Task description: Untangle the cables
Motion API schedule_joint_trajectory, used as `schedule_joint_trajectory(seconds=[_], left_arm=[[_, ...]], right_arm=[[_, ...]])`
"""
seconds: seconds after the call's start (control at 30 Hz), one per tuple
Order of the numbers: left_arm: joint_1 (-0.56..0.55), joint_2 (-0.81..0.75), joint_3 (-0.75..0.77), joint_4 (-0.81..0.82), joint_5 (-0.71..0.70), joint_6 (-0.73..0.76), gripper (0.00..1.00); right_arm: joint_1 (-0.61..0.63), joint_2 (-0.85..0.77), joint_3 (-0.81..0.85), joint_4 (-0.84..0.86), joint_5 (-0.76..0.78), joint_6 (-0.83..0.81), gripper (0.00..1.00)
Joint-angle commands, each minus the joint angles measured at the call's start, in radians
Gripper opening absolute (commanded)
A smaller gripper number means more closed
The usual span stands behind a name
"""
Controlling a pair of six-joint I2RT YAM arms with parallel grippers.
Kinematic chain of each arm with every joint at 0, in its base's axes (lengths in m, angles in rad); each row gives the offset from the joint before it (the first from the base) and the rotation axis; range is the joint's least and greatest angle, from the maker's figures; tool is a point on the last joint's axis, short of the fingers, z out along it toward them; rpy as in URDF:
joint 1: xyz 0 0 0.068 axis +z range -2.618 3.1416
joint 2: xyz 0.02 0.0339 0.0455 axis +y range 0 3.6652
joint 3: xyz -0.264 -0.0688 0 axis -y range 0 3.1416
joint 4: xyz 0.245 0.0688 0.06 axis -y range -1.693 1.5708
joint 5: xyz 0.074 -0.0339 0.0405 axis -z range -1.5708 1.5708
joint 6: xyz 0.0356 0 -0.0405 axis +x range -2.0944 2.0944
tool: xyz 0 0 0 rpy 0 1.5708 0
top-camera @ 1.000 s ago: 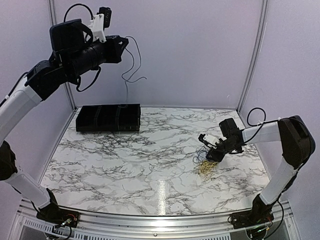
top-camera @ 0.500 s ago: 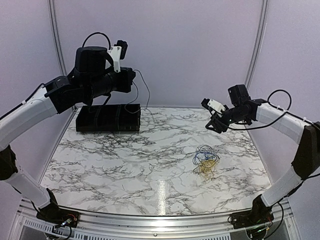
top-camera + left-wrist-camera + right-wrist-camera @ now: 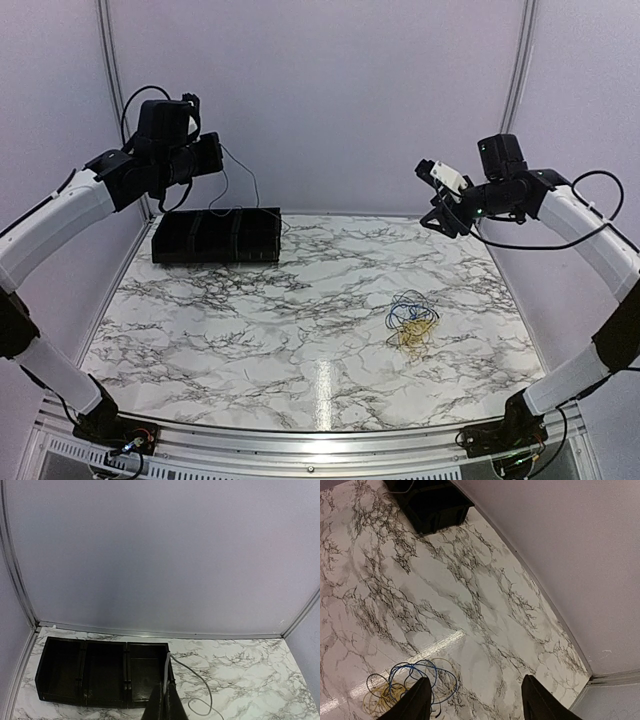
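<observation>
- The left gripper (image 3: pixel 165 706) was pressed together, pinching one pale cable (image 3: pixel 186 671) that had been pulled free of the rest.
- A second before, that arm held the cable high in the upper left of the overhead view. By this moment it had dropped and swung left, so it stood above the black three-compartment tray (image 3: pixel 215 252) at the back left of the desk (image 3: pixel 250 330).
- In the left wrist view, the cable ran from the gripper over the tray's right-hand compartment. Its loose end curled on the marble just right of the tray.
- The right gripper (image 3: pixel 475 685) had been down at the pile a second earlier. It had since risen to the upper right of the overhead view, spread wide with nothing between its fingers.
- The tangle of blue and yellow cables (image 3: pixel 410 322) lay right of centre on the desk, well apart from both arms and apparently undisturbed over the last half second.
- My reading: one cable was about to be set in the tray, while the blue and yellow ones remained knotted together, so most of the job was left.
</observation>
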Motion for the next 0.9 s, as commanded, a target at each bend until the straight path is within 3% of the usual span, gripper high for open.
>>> schedule_joint_trajectory(seconds=[0.0, 0.47, 0.87], left_arm=[[0.063, 0.029, 0.021, -0.015, 0.011, 0.016, 0.00], [0.251, 0.159, 0.137, -0.044, -0.007, 0.163, 0.00], [0.340, 0.192, 0.155, -0.039, -0.046, 0.263, 0.00]], right_arm=[[-0.006, -0.045, -0.052, -0.029, 0.000, -0.024, 0.62], [-0.006, -0.070, -0.170, -0.013, 0.016, -0.059, 0.61], [-0.007, -0.050, -0.204, -0.020, 0.029, -0.064, 0.61]])
